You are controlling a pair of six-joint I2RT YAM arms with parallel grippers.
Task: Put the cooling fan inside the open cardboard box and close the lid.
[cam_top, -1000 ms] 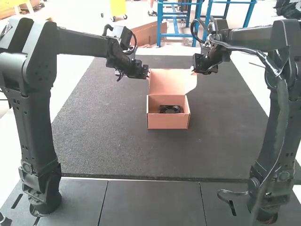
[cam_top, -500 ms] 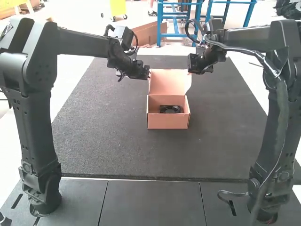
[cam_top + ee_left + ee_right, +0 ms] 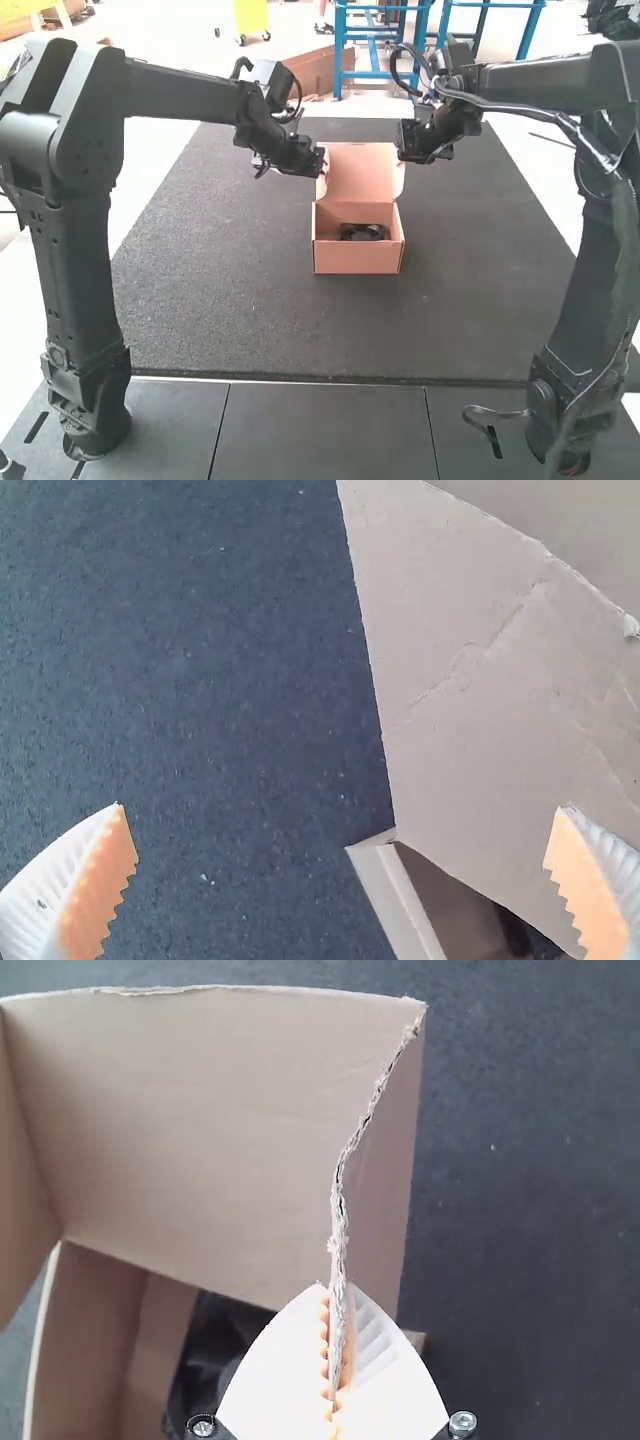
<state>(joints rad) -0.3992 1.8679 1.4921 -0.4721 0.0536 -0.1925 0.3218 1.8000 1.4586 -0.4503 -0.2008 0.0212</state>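
We see the right gripper (image 3: 335, 1365), pinching the flap (image 3: 378, 1190), fold it inward (left gripper (image 3: 335, 870) gaping alongside); the fan (image 3: 362, 232) sits inside, closing begins.

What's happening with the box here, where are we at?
The cooling fan sits inside the cardboard box. The lid stands upright, not yet closed. The right gripper is shut on the lid's side flap. The left gripper hangs open at the lid's opposite edge, above the dark mat.
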